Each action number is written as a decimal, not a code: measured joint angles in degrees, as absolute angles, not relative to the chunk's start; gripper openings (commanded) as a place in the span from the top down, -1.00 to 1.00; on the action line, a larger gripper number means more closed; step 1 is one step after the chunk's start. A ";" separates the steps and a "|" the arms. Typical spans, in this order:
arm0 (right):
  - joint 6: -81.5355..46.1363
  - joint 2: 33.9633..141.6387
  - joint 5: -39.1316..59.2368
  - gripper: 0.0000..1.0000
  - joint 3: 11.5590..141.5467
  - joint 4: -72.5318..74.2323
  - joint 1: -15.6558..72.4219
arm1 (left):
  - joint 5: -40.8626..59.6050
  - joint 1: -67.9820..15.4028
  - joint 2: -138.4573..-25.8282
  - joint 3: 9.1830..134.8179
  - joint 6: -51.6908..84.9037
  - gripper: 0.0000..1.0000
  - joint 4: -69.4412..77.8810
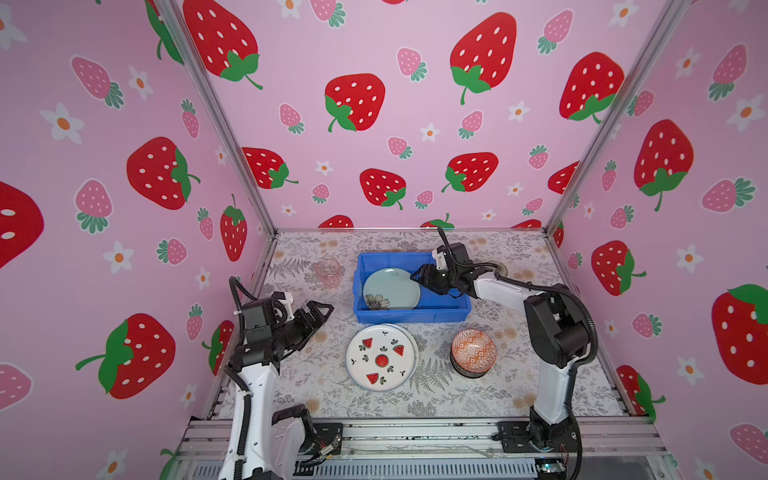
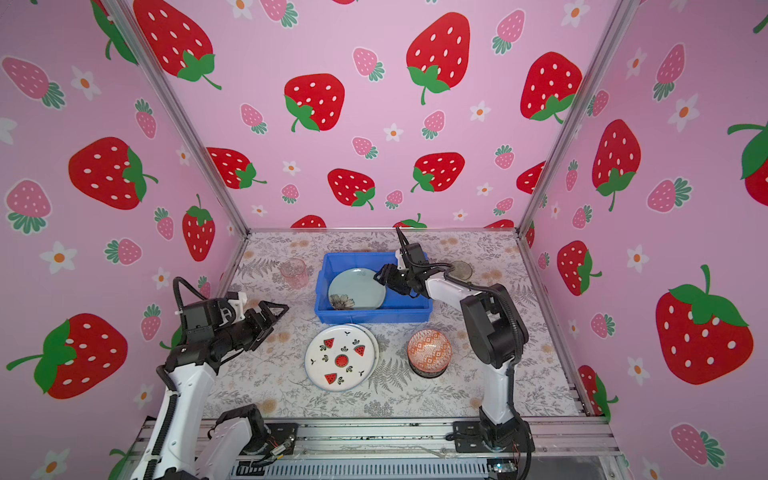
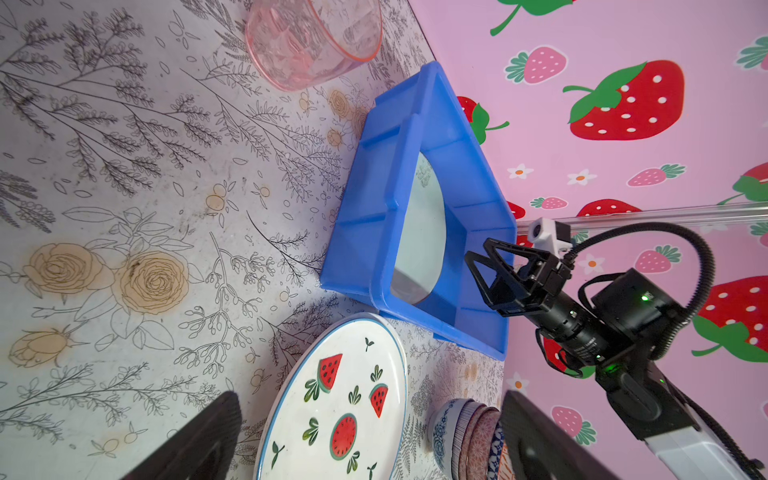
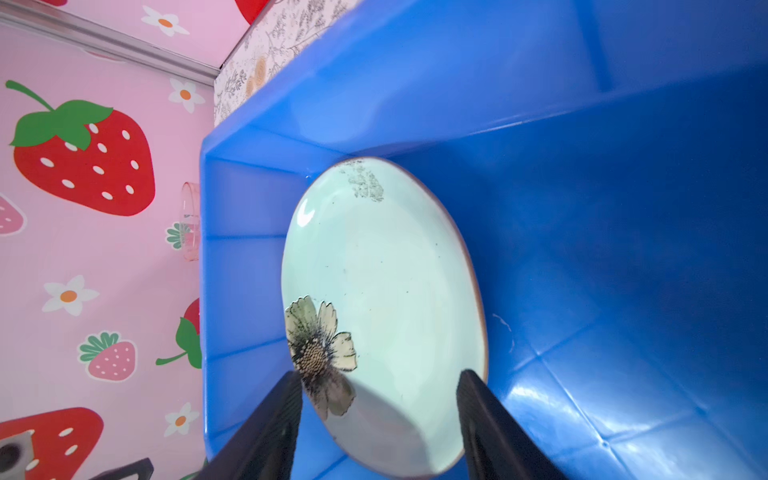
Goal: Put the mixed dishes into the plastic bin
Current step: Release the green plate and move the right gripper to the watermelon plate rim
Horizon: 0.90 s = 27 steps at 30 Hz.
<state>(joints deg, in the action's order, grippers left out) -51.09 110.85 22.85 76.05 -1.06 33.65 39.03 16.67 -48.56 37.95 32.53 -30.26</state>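
Pale green plate [image 1: 390, 289] lies in the blue bin [image 1: 415, 318]; watermelon plate [image 1: 380, 358], stacked bowls [image 1: 473, 351], pink cup [image 1: 327, 272] sit outside.

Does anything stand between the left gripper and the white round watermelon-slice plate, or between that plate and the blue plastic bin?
Nothing visible: bare tabletop lies between the left gripper and the white round watermelon plate, which sits beside the blue plastic bin.

Blue bin [image 1: 411, 316] right half bare, green plate [image 1: 390, 289] fills left half
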 measured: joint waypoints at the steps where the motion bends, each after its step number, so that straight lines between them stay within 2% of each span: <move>1: -50.57 109.84 22.17 -0.32 76.23 -1.80 33.76 | 39.05 16.67 -48.86 37.95 32.51 -1.00 -30.35; 4: -48.60 106.63 19.62 -0.68 76.77 -4.08 34.02 | 39.05 16.67 -49.65 37.95 32.34 -1.00 -30.57; 7: -45.98 103.46 17.17 -0.82 77.01 -6.94 34.59 | 39.05 16.64 -49.82 37.95 32.32 -1.00 -30.70; 14: -39.13 97.21 10.96 -0.89 77.95 -16.56 39.64 | 38.44 14.55 -49.89 37.95 32.25 -1.00 -31.05; 20: -32.82 92.20 6.39 -0.99 77.73 -24.45 48.23 | 34.35 7.18 -48.40 38.02 31.48 -0.98 -33.58; 27: -31.44 85.19 5.65 -0.99 70.72 -26.48 55.90 | 31.92 2.11 -41.91 38.00 33.71 -0.98 -38.02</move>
